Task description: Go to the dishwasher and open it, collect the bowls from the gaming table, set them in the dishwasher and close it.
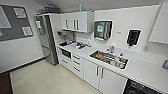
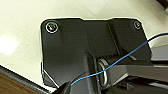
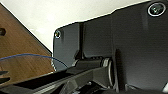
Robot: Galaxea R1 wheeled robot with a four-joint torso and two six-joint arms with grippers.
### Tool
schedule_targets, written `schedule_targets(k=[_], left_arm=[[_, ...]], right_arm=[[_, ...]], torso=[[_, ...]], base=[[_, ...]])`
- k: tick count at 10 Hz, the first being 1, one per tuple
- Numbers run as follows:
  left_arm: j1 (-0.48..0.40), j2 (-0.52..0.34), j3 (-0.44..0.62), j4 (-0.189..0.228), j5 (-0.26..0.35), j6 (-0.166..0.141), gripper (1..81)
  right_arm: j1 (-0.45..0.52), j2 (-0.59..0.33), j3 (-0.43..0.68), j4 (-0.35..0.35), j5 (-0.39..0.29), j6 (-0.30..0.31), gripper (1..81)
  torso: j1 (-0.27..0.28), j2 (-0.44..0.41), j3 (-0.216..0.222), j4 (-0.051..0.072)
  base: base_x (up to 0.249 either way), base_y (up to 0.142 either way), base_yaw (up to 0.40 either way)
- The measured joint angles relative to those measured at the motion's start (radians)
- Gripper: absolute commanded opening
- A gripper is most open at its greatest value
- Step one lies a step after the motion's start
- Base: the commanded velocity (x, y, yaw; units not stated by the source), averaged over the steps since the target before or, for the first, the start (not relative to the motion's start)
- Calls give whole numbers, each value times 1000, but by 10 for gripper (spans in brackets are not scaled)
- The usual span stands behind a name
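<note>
I face a white kitchen run in the head view. Under the worktop (image 1: 147, 72), at the lower right edge, a dark bay with faint pale lines inside looks like the dishwasher (image 1: 140, 88). The picture's edge cuts it off, and I cannot tell how its door stands. The bowls and the gaming table are out of view. Both wrist views look down past the robot's own dark plate (image 2: 82, 50) (image 3: 120, 50) at pale floor, with a strip of brown wood floor (image 3: 17, 52) beside it.
A tall steel fridge (image 1: 46, 37) stands at the left end of the units. A sink (image 1: 108, 58) full of dishes is set in the worktop, with white cupboard doors (image 1: 100, 75) and drawers (image 1: 76, 62) below. Pale floor (image 1: 42, 80) lies open in front.
</note>
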Motion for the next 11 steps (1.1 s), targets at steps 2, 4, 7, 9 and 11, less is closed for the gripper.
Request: schedule_targets(k=[2, 4, 7, 9, 11], left_arm=[[3, -36, 35, 0, -2, 0, 811], [10, -47, 42, -1, -4, 0, 811], [11, -51, 65, -1, -6, 0, 811], [10, -55, 72, -1, -6, 0, 811], [8, -55, 73, -3, -8, 0, 811]], right_arm=[[-1, -8, 7, -1, 0, 0, 811], [-5, -4, 39, -23, 1, 0, 811], [-4, -11, 39, -28, 1, 0, 811], [-6, -13, 39, -29, 0, 0, 811], [-2, -20, 37, -31, -3, 0, 811]], torso=[[0, 0, 0, 0], [0, 0, 0, 0], [0, 0, 0, 0], [0, 0, 0, 0], [0, 0, 0, 0]], base=[[0, 0, 335], [0, 0, 335], [0, 0, 335], [0, 0, 335], [0, 0, 335]])
